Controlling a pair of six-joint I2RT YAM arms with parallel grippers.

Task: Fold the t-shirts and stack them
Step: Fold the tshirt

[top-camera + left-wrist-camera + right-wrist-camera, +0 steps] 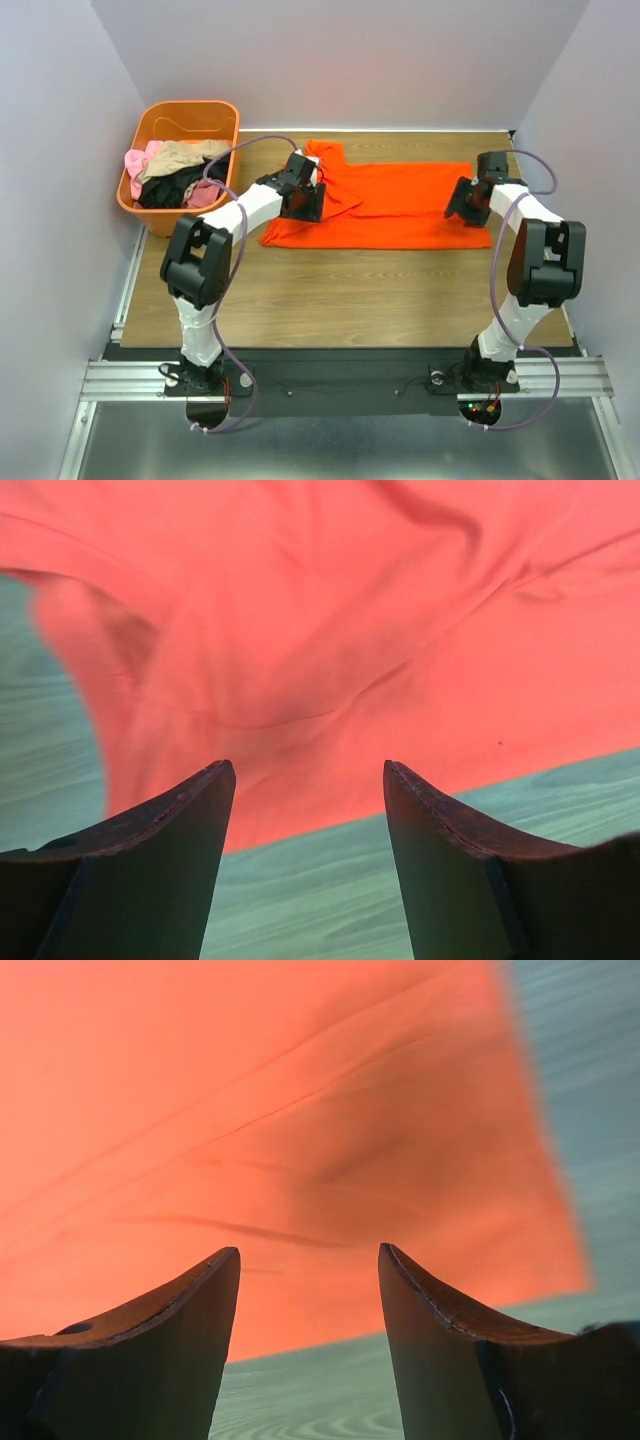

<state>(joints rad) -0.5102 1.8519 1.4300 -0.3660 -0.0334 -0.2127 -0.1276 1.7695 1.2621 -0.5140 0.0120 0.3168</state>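
Fabric first: orange-red tee (400, 205) lies spread sideways across the far part of the table (350, 300), sleeve end leftward, straight hem rightward. Sits under both arms: left gripper (310, 772) above the rumpled sleeve end, right gripper (310, 1252) above the near hem corner, each with jaws spread wide and nothing between. Best, probably, to lower both evenly, pinch only the near edge, then lift together for a square fold; worth smoothing the left wrinkles first. Beyond, far left: pink, tan and black shirts (175, 178) heaped in the orange tub (140, 140).
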